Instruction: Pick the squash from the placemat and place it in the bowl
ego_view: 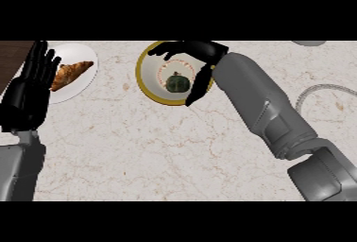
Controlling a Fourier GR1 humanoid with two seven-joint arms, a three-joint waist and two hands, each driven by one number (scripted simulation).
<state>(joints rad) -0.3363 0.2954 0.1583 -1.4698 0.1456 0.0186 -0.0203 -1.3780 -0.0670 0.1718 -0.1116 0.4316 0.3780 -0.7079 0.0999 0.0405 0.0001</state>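
Inside the yellow-rimmed white bowl, the dark green round squash already sat.
Right robot hand hung over it, fingers spread, holding nothing, so only pulling away looked left. Left robot hand rested open at the counter's left edge.

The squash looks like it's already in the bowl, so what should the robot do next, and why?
Probably lift the right hand up and away: the squash already sits inside the bowl, and the open fingers no longer hold it.
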